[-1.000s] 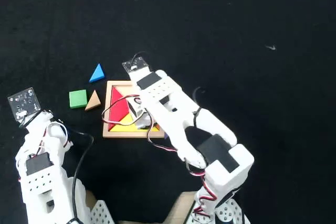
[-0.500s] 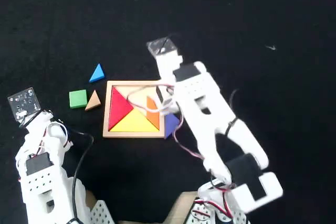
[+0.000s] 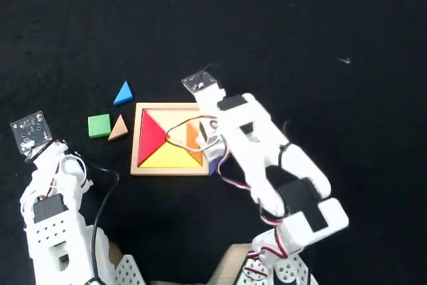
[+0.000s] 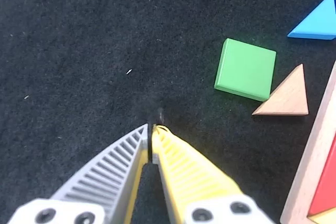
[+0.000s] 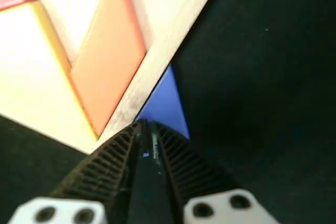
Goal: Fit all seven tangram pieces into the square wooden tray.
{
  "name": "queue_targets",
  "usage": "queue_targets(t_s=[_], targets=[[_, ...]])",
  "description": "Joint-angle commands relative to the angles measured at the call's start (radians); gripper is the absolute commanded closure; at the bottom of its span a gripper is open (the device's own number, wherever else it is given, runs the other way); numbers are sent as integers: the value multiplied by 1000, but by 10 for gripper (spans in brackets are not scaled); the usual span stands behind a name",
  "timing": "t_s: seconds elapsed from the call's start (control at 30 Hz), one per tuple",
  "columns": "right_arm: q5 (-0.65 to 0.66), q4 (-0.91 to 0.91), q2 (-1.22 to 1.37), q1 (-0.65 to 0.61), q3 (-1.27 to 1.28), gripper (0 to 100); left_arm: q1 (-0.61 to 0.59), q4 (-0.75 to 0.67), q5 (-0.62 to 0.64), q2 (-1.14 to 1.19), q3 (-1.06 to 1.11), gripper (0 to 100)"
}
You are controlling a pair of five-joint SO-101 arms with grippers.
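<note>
The square wooden tray (image 3: 141, 165) holds a red triangle (image 3: 152, 135), a yellow triangle (image 3: 170, 157) and an orange parallelogram (image 3: 193, 135). A dark blue triangle (image 5: 166, 100) lies on the cloth against the tray's right rim (image 5: 157, 66). My right gripper (image 5: 147, 125) is shut, its tips low over that blue piece. Left of the tray lie a light blue triangle (image 3: 123, 93), a green square (image 3: 99, 125) and a tan triangle (image 3: 118, 128). My left gripper (image 4: 151, 128) is shut over bare cloth, short of the green square (image 4: 245, 69) and tan triangle (image 4: 287, 96).
The black cloth (image 3: 320, 98) stretches wide to the right of and behind the tray. My left arm (image 3: 48, 195) stands at the near left corner. The right arm (image 3: 267, 165) crosses the cloth from the near edge to the tray's right side.
The right arm has swung off the middle of the tray to its right edge, uncovering the orange parallelogram. The left arm has kept still.
</note>
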Motion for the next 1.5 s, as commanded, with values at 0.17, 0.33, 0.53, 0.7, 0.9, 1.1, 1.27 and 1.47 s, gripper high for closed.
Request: queue_targets(t_s=[0.17,0.33,0.53,0.7,0.9,1.1,1.27,1.47], targets=[[118,12,39,190,-39,988,13,-18,6,-15,-15,970],[181,15,-33,261,-41,988,13,-18,6,-15,-15,970],[98,137,-232,232,-31,983,13,-18,6,-15,-15,970],[-9,137,-337,193,56,870,13,-18,6,-15,-15,970],[-9,32,-268,157,131,750,13,-18,6,-15,-15,970],[-14,-15,-91,157,39,753,13,-18,6,-15,-15,970],[-15,-11,7,157,-50,754,13,-18,6,-15,-15,970],[-11,12,1,155,-67,754,13,-18,6,-15,-15,970]])
